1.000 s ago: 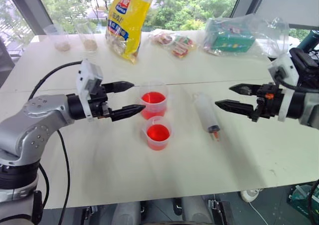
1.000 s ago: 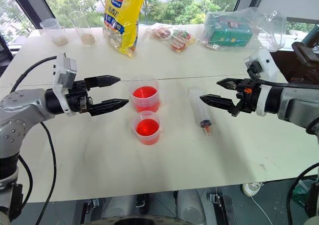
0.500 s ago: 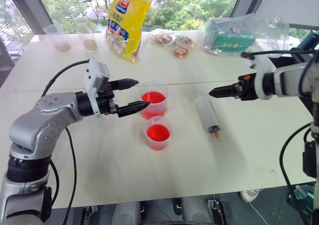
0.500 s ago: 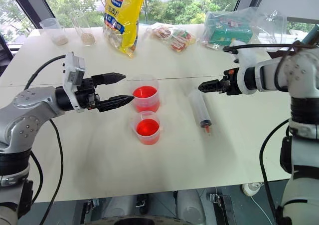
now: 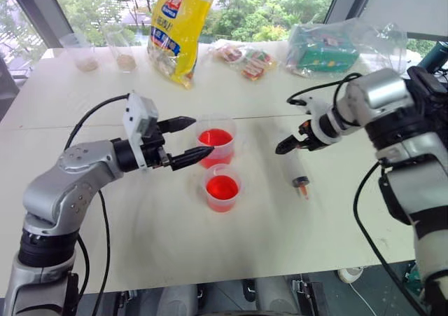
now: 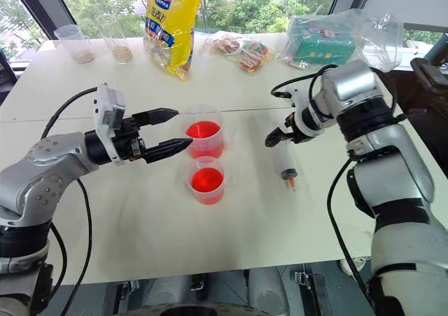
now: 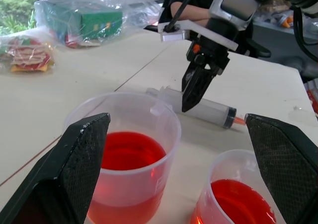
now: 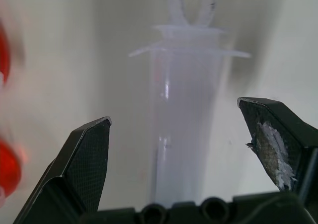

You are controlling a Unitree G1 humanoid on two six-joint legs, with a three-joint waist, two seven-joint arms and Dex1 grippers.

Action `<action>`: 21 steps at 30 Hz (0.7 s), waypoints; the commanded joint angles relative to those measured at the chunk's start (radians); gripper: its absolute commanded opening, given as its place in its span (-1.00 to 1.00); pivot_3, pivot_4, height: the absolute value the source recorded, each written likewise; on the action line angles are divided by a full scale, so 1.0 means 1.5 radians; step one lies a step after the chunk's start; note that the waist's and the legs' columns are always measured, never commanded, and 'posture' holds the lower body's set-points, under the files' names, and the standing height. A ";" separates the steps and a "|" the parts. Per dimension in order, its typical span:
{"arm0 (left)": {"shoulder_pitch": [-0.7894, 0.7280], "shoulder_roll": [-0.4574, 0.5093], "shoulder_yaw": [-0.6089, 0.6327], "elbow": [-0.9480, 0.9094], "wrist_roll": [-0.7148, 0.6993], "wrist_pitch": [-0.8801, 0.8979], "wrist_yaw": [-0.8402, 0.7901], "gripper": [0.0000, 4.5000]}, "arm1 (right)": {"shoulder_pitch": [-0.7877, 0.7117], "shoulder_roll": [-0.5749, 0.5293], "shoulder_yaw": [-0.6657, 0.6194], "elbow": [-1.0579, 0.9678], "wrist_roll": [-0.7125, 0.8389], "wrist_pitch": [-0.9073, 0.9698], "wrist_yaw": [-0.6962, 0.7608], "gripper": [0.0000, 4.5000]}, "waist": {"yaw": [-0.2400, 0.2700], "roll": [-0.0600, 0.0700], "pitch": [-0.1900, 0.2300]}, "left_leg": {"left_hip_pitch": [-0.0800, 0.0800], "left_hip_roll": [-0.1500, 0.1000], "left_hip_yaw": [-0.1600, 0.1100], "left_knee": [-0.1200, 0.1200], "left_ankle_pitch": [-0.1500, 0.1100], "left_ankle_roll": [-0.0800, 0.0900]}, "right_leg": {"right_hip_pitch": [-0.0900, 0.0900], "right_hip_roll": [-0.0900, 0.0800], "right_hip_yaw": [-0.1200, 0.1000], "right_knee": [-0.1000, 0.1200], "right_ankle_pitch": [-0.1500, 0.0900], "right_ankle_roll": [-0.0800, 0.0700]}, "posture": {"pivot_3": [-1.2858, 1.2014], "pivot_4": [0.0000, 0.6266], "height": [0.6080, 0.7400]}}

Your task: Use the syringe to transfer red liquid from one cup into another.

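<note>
The clear syringe (image 5: pixel 295 167) lies flat on the white table, right of the cups, its orange tip toward the near edge. Two clear cups hold red liquid: the far cup (image 5: pixel 216 139) and the near cup (image 5: pixel 222 187) just in front of it. My left gripper (image 5: pixel 197 137) is level and open, its fingertips beside the far cup's left wall, not touching it. My right gripper (image 6: pixel 270 140) points steeply down over the syringe's far end. In the right wrist view its fingers (image 8: pixel 87 159) stand open on either side of the barrel (image 8: pixel 185 129), holding nothing.
At the back of the table stand a yellow bag (image 5: pixel 178 29), snack packets (image 5: pixel 245 60) and a green box in a plastic bag (image 5: pixel 325 50). Two clear cups with grains (image 5: pixel 87 53) sit at the far left. A seam crosses the table behind the cups.
My right arm has swung in and down, its gripper turning from level to pointing down over the syringe. The left gripper has stayed by the far cup.
</note>
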 commanded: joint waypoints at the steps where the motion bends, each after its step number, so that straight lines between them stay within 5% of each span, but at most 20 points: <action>1: 0.002 0.006 0.026 -0.027 -0.012 -0.002 0.008 1.00 | -0.028 0.020 0.033 0.046 -0.063 -0.041 0.042 0.98 | -0.001 0.000 0.000 | 0.000 0.000 0.000 0.000 0.000 0.000 | 0.000 0.000 0.000 0.000 0.000 0.000 | 0.03 -0.52 1.00; 6: 0.007 0.002 0.027 -0.033 -0.011 -0.005 0.020 1.00 | -0.027 0.058 0.073 0.099 -0.136 -0.079 0.092 0.98 | -0.002 -0.001 -0.001 | 0.003 0.000 0.000 0.000 0.000 0.000 | 0.003 0.000 0.000 0.000 0.000 0.000 | 0.03 -0.52 1.00; 9: 0.010 0.002 0.028 -0.034 -0.011 -0.007 0.023 1.00 | -0.022 0.073 0.078 0.112 -0.166 -0.087 0.111 0.63 | -0.003 -0.001 -0.001 | 0.004 0.000 0.000 0.000 0.000 -0.001 | 0.004 0.000 0.000 0.000 0.000 -0.001 | 0.03 -0.52 1.00; 14: 0.003 0.005 0.031 -0.028 -0.010 -0.009 0.024 1.00 | -0.019 0.091 0.060 0.118 -0.199 -0.078 0.134 -0.35 | -0.003 -0.001 -0.001 | 0.004 0.000 -0.001 0.001 0.001 -0.002 | 0.004 0.000 0.000 0.000 0.000 -0.001 | 0.03 -0.52 1.00; 21: -0.016 0.024 0.036 -0.005 -0.002 -0.015 0.001 1.00 | -0.019 0.085 -0.035 0.075 -0.214 -0.038 0.096 -0.36 | -0.004 -0.001 -0.001 | 0.003 0.000 -0.001 0.000 0.001 -0.002 | 0.003 0.001 -0.001 0.001 0.000 -0.001 | 0.03 -0.52 1.00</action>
